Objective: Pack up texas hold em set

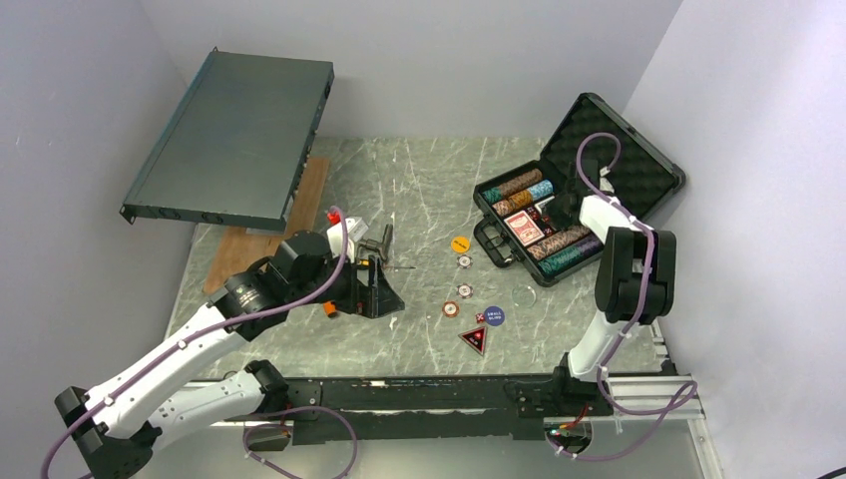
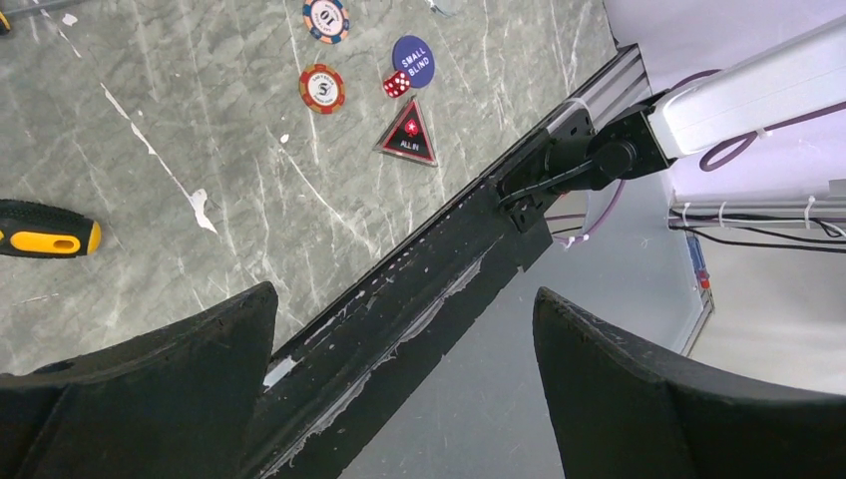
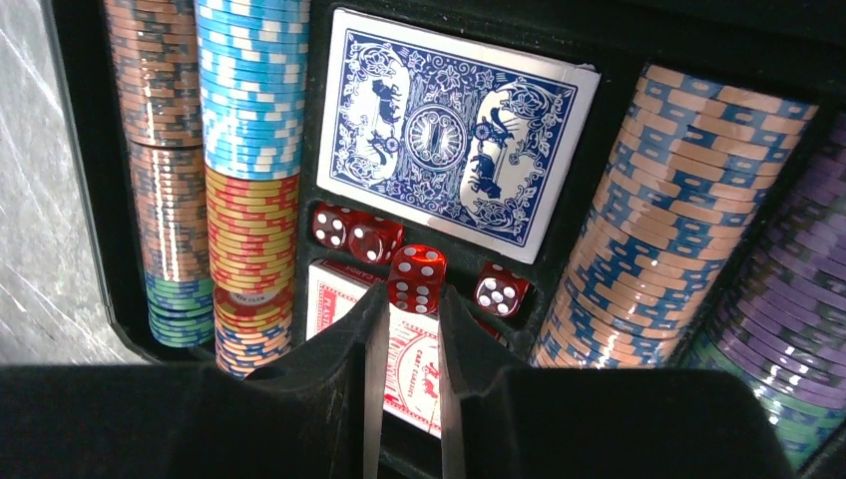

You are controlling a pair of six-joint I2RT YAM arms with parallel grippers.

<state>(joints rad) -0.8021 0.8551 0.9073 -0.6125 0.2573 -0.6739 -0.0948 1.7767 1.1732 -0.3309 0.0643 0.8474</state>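
Tabletop scene, read from left to right. Large flat dark-grey metal rack unit [image 1: 229,135] leaned tilted at the left wall, a brown wooden board [image 1: 261,239] lying partly beneath it on the grey marble-patterned table [image 1: 419,185]; the left gripper [image 2: 404,291] hung over the table's near rail, its claw spread wide with nothing between the fingers; a yellow-and-black-handled screwdriver [image 2: 45,232] lay on the table near it. Loose pieces of the set lay mid-table, well apart from the case: a yellow round button [image 1: 460,242]; three striped poker chips [image 1: 465,290]; a small red die [image 2: 396,85] just beside a blue round "SMALL BLIND" button [image 2: 413,61]; a black-and-red triangular "ALL IN" marker [image 2: 407,135] nearest the rail. Black hard plastic case [image 1: 624,160] stood open at the right rear, its foam-lined lid tilted back toward the corner and its handle facing mid-table; the tray held rows of striped chips [image 3: 249,90] on either side of a centre compartment; there a blue-backed card deck [image 3: 454,130] lay beside a red-backed card deck [image 3: 334,294], with red translucent dice [image 3: 374,239] in a row between them. Right gripper [image 3: 412,294] reached into that compartment; its fingers stood narrowly parted, pinching a single red die [image 3: 417,269] at their tips, over the red-backed card deck.
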